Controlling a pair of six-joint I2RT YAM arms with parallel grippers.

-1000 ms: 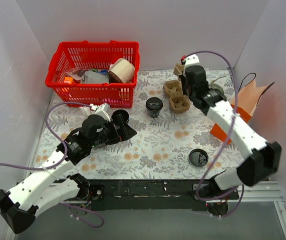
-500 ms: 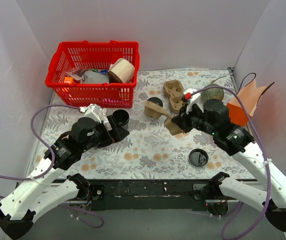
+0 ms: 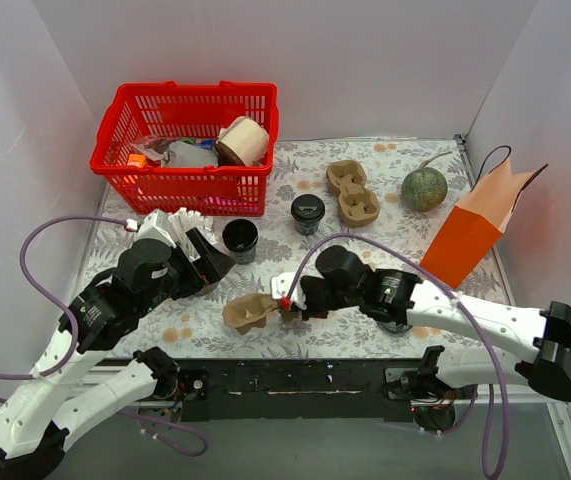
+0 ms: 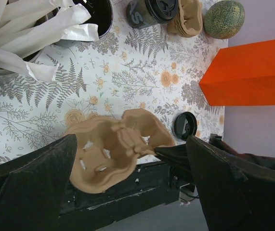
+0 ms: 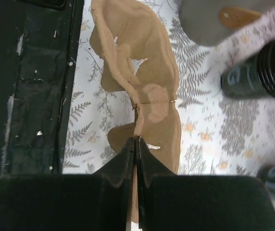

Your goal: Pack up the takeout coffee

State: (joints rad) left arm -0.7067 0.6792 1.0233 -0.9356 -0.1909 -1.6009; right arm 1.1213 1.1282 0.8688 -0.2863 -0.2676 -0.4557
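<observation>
The right gripper [image 5: 136, 139] is pinched tight on a pulp cup carrier [image 3: 250, 313] at the table's [image 3: 385, 215] near edge, so staging the carrier seems to be the step in hand. The takeout coffee [image 3: 240, 238] stands lidless left of the table's centre, just beside the wide-spread left gripper [image 3: 208, 262], which likely must next grasp it and seat it upright in a well.

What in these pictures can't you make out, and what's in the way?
- Top view: the flat black lid is covered by the right arm; only the left wrist view shows it.
- Top view: the grey cup of white sticks sits mostly behind the left arm; the left wrist view cuts it at the edge.
- Right wrist view: dark cups beyond the cardboard tray are blurred and cut off.
- Orange bag: its inside is not visible.
</observation>
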